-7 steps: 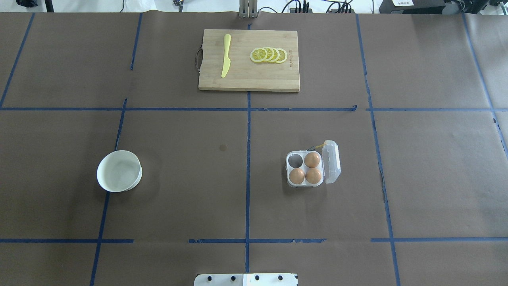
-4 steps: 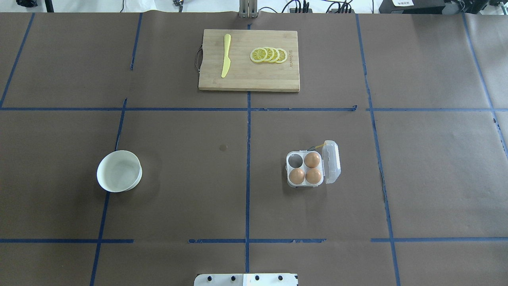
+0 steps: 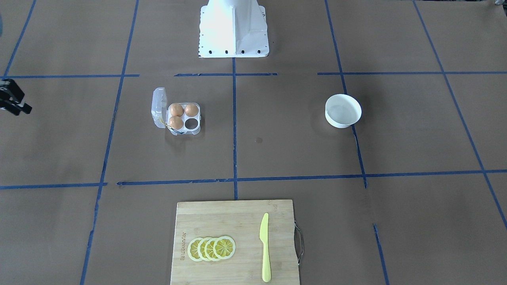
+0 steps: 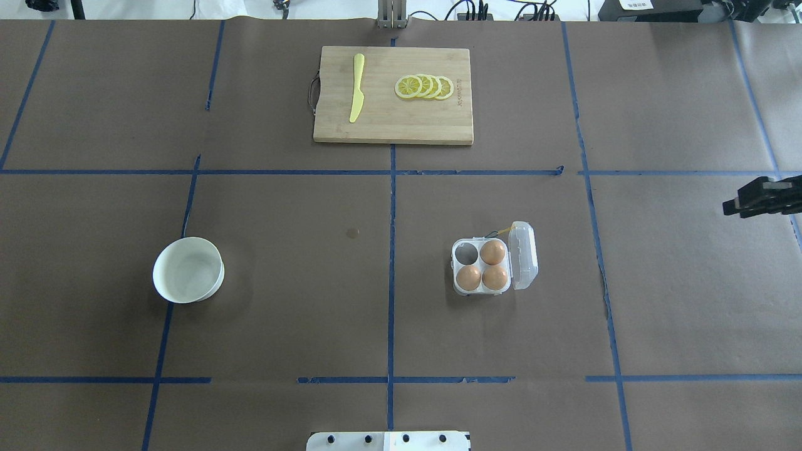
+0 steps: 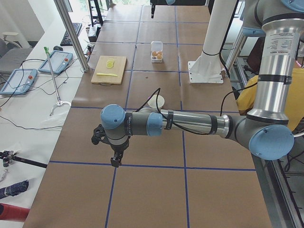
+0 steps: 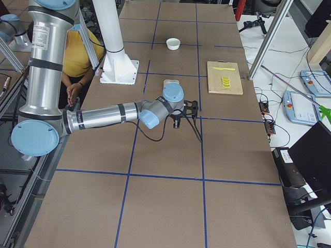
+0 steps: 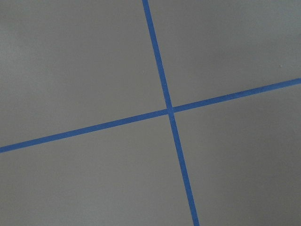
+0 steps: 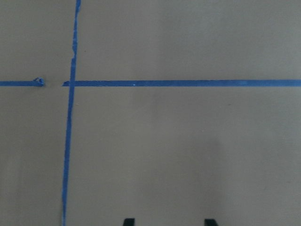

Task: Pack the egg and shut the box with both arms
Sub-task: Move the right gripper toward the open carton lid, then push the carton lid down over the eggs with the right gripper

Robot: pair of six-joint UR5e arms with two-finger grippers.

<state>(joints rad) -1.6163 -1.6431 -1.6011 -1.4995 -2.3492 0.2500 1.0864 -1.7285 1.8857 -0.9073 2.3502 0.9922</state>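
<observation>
Three eggs (image 3: 176, 109) sit in the open box (image 3: 191, 123) left of centre in the front view; the bowl (image 3: 341, 123) looks empty. Overhead, the right gripper (image 4: 739, 199) hangs at the right edge, well apart from the box. Its wrist view shows fingertips (image 8: 129, 221) spread, holding nothing. Of the left gripper (image 5: 116, 161), side view only, I cannot tell. Judged step: approach; next, fold the lid (image 4: 525, 255) shut.

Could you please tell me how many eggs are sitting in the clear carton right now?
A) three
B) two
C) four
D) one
A: three eggs sit in the open carton, and its fourth cell is empty.
</observation>
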